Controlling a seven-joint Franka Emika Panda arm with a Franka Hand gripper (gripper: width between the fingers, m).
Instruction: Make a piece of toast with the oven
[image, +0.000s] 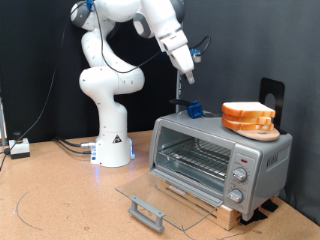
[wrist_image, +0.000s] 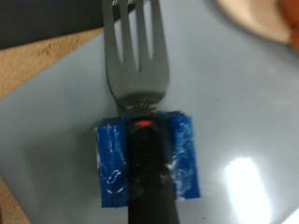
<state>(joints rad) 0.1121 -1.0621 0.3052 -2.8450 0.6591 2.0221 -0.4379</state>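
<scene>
The silver-grey oven (image: 215, 155) stands at the exterior view's right on a wooden base, its glass door (image: 165, 195) folded down flat and its wire rack (image: 195, 155) bare. A stack of bread slices (image: 248, 118) lies on the oven's top. No single piece of toast shows apart from the stack. A fork with blue wrapping (image: 194, 108) lies on the oven's top. My gripper (image: 189, 77) hangs just above it. The wrist view shows the fork (wrist_image: 138, 56) and its blue wrapping (wrist_image: 148, 159) close up and blurred, but none of my fingers.
The grey bar handle (image: 147, 212) of the open door juts out over the table at the exterior view's bottom. Two knobs (image: 240, 180) sit on the oven's right side. A black stand (image: 272, 95) rises behind the bread. Cables (image: 40, 150) lie at the left.
</scene>
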